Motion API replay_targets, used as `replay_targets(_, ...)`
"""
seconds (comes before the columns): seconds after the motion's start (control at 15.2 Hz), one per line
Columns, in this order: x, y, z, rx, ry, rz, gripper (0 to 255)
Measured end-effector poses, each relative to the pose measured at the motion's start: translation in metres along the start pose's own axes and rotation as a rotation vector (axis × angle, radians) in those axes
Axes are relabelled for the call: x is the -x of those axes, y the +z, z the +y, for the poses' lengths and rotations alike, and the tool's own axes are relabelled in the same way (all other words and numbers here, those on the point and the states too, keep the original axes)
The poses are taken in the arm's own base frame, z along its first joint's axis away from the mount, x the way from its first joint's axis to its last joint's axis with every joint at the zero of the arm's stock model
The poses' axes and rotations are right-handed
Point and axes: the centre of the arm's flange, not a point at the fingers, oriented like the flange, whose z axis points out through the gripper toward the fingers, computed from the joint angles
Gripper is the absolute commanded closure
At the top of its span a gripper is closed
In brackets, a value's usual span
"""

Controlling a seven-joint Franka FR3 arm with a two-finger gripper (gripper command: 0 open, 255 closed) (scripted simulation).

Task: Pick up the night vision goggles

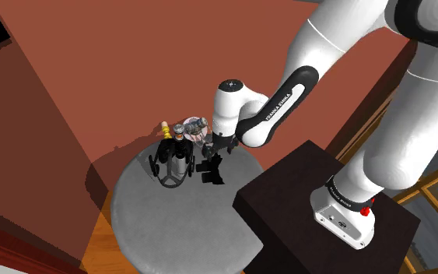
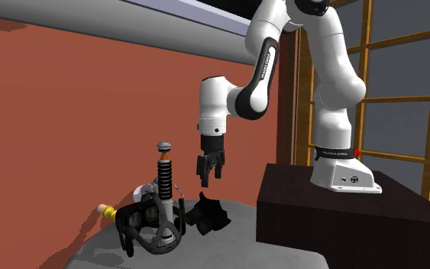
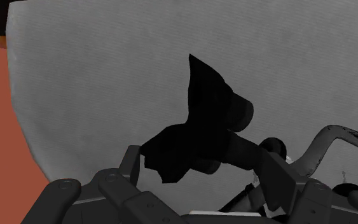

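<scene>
From the second exterior view's left: on the grey table (image 2: 221,248), a black cage-like frame (image 2: 156,225), then the black night vision goggles (image 2: 209,214) just beside it. Above them the hand (image 2: 211,177) hovers, 2 fingers apart, empty. Goggles prob. rigid, light, lumpy; grip across the narrow body.

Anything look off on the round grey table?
Nothing spilled or broken. The black night vision goggles lie on the round grey table, beside a black strap-frame gadget with an upright spring post; the open black gripper hangs above them.
</scene>
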Motion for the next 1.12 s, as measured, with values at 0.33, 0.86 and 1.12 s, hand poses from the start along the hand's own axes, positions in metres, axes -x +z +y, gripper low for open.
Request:
replay_targets(0.33,0.003,0.039,-0.021,0.002,-0.001,0.0,0)
replay_targets(0.86,0.005,0.068,-0.022,0.002,-0.002,0.001,255)
replay_targets(1.12,0.005,0.068,-0.022,0.002,-0.003,0.0,255)
